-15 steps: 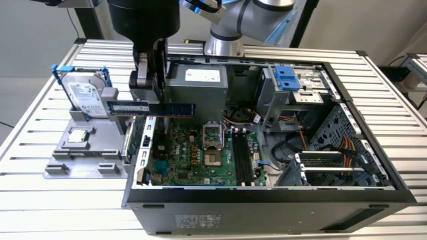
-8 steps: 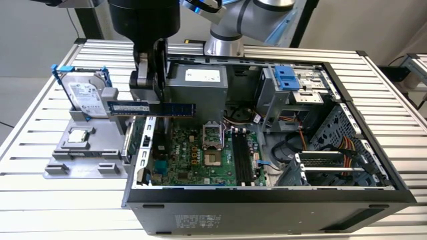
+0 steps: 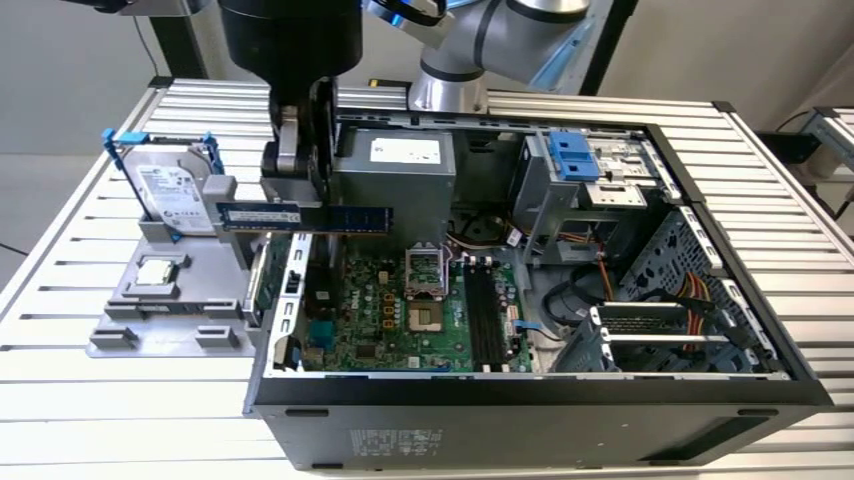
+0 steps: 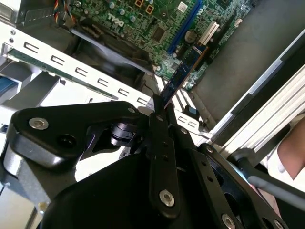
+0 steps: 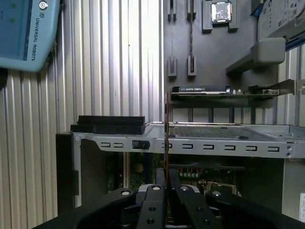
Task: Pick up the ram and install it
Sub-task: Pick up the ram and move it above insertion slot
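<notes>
Counting: we find two rams, one gripper, one computer case, one grey fixture tray, one hard drive, one processor chip and one green card.
Gripper: we see its fingers pressed onto one ram's two flat sides, pinching it partway along its length. In both wrist views the stick runs out edge-on from between them.
Ram: this one is held level in the air, clear of the tray and of the motherboard, above the case wall on the exterior view's left. One end reaches toward the hard drive. The other hangs over the inside of the case, in front of the grey power supply box.
Computer case: it lies open on the slatted table. We count in it one motherboard on the floor, one power supply box at the far side, and one drive cage with a blue latch at the far right.
Fixture tray: it sits just beside the case, on the exterior view's left. The hard drive stands upright in a blue frame at its far end, and the processor chip lies flat in a recess nearer to us. The green card stands on edge along the side next to the case.
</notes>
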Controlling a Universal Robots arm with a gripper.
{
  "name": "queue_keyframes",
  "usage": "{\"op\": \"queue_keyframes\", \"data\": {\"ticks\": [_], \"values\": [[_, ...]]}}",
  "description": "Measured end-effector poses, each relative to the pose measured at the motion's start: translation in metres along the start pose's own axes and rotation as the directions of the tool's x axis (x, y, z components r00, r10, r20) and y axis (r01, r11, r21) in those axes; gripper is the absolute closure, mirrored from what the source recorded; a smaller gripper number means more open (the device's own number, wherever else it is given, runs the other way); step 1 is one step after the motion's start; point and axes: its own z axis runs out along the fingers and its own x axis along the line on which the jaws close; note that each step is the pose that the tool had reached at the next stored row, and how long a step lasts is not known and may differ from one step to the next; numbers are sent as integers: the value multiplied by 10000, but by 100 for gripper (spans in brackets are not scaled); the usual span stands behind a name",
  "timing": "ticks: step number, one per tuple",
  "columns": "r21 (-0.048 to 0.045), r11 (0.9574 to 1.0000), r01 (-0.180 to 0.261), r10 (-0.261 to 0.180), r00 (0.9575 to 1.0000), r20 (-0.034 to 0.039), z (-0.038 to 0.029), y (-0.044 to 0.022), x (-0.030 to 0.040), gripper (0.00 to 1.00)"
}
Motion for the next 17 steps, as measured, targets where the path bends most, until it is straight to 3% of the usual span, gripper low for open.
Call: {"op": "queue_keyframes", "data": {"ticks": [17], "values": [[-3, 10000, 0, 0, 10000, 1, -3, -286, -6, 100]]}}
